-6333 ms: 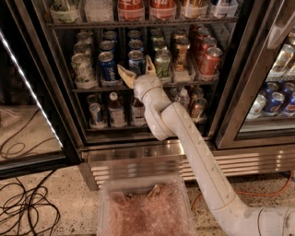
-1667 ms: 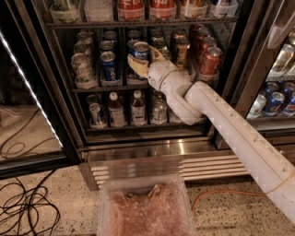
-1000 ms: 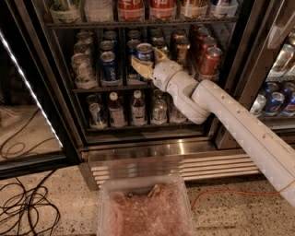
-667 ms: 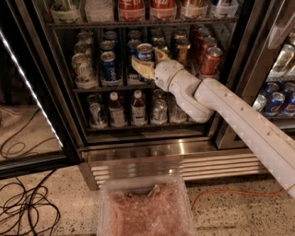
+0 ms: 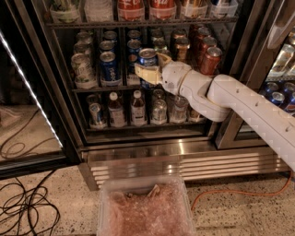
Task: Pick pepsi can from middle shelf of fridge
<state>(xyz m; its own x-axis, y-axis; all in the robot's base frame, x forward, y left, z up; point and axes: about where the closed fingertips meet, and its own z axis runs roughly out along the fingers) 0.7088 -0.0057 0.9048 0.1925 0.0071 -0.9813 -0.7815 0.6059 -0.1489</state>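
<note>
one white arm (image 5: 249,103) is reaching in from the right, through the open front of the fridge (image 5: 175,156), at the height of the middle shelf (image 5: 92,88). its gripper (image 5: 150,64) is sitting among the rows of cans, and the cream fingers (image 5: 145,73) are clamped on the pepsi can (image 5: 148,56), one crossing the front of it low down and the other tucked behind its right side. the pepsi can is held up off the shelf near the front, its silver top showing above the gripper, with another blue can (image 5: 109,68) just beside it on the left and some red cans (image 5: 209,60) off to the right. small bottles (image 5: 137,107) are lining the shelf below, and red cola cans (image 5: 126,8) are standing on the one above. down on the speckled floor a clear plastic bin (image 5: 145,207) is resting in front of the ribbed steel base, with black cables (image 5: 27,207) lying to its left and an orange cord (image 5: 239,191) trailing to its right.
</note>
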